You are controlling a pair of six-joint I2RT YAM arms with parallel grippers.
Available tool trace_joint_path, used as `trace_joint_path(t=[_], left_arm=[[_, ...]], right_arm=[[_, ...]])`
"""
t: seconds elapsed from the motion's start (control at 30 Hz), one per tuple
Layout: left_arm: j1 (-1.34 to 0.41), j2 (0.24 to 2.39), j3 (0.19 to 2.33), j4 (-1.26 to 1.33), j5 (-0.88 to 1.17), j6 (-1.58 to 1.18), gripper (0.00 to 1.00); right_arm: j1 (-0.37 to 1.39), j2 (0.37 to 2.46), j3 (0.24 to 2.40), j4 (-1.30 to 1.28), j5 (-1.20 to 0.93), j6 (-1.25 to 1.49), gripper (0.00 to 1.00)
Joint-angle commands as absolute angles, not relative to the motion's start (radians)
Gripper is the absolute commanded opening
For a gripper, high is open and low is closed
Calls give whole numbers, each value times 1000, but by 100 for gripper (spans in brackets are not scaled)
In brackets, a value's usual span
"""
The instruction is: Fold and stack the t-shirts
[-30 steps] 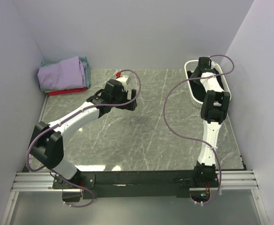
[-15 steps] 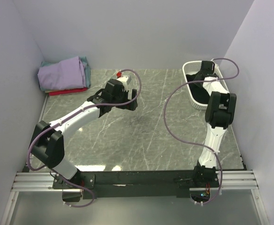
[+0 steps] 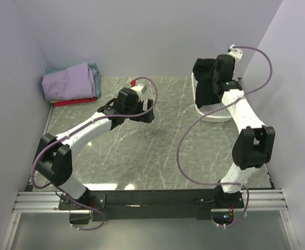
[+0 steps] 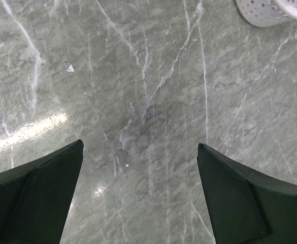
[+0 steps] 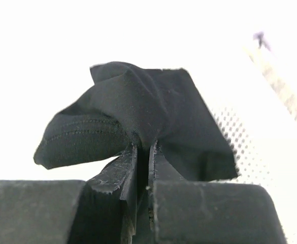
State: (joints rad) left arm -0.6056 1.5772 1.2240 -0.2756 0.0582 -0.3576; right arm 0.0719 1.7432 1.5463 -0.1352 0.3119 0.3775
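Black cloth t-shirt (image 5: 138, 107) is pinched between my right fingers (image 5: 130, 165) up close; overhead shows it (image 3: 204, 83) hanging over the white plastic mesh basket (image 3: 215, 112) at the far edge of the grey marble desk (image 3: 157, 146). My left fingers (image 4: 41, 188) gape wide above its middle.

The grey marbled table (image 3: 162, 146) carries a pile of folded t-shirts (image 3: 71, 83) in its far left corner, lavender on top with teal and red beneath. Over at the far right a white mesh basket (image 3: 215, 112) sits on it, apparently tipped up on one side.

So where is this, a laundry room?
More likely a robot lab booth: two arms bolted to a metal rail, plain walls boxing in a marble-look table, folded shirts stacked in one corner.
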Motion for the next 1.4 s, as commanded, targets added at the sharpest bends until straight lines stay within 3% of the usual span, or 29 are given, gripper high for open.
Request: trace_joint_path(t=[0.0, 0.17, 0.4, 0.73, 0.97, 1.03, 1.07, 1.1, 1.2, 1.37], left_arm=[[-604, 1526, 1247, -244, 78, -371, 99], [-604, 1493, 1221, -232, 42, -393, 99], [-604, 1387, 1172, -229, -119, -455, 99], [-601, 1189, 1106, -238, -328, -531, 99], [-601, 1081, 1055, -187, -296, -535, 100], [-601, 1089, 1068, -207, -284, -531, 99], [-603, 1103, 1072, -218, -285, -532, 99], [-603, 1109, 1080, -230, -296, -537, 99], [-603, 1118, 1083, -244, -299, -538, 99], [-603, 1121, 1074, -227, -290, -537, 99]], right_arm=[[112, 1557, 1552, -2, 433, 289, 0], [175, 1433, 1581, -18, 373, 256, 0], [242, 1420, 1759, -279, 57, 299, 0], [389, 1401, 1580, -408, -215, 350, 0], [498, 1468, 1470, -426, -374, 354, 0], [528, 1483, 1460, -442, -421, 339, 10], [555, 1488, 1448, -440, -440, 327, 23], [564, 1486, 1427, -440, -440, 328, 44], [575, 1453, 1381, -425, -367, 328, 64], [569, 1387, 1399, -440, -89, 299, 74]])
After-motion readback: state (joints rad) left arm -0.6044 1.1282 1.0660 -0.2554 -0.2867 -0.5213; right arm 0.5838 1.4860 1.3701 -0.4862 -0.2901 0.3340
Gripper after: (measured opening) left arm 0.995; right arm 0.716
